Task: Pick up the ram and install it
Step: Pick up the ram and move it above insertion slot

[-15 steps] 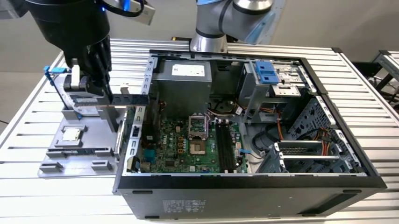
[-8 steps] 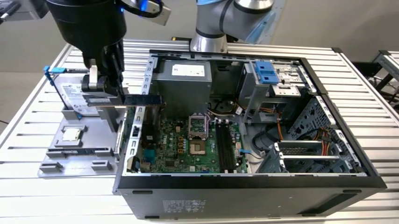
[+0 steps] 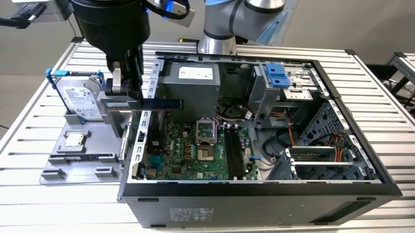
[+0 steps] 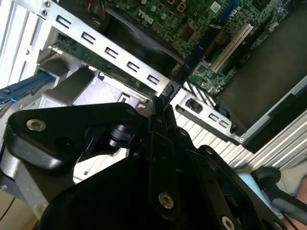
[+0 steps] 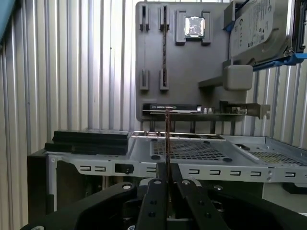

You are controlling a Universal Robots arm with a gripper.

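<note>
My gripper (image 3: 122, 97) is shut on the ram (image 3: 162, 103), a thin dark blue-green stick held level in the air. The stick hangs over the left wall of the open computer case (image 3: 144, 126) and points toward the case's inside. In the first wrist view the ram (image 5: 167, 136) shows edge-on, clamped between the two black fingers (image 5: 154, 194). In the second wrist view the ram (image 4: 196, 52) reaches out over the green motherboard (image 4: 177, 19). The black memory slots (image 3: 232, 153) lie lower, near the right edge of the motherboard (image 3: 188, 158), with nothing in them.
A grey parts holder (image 3: 84, 160) sits at the exterior view's left, outside the case. It carries a silver hard drive in a blue frame (image 3: 81, 99), a small square chip (image 3: 75, 140) and another stick (image 3: 81, 158). Drive cages (image 3: 285, 82) and cables (image 3: 279, 141) fill the case's right side.
</note>
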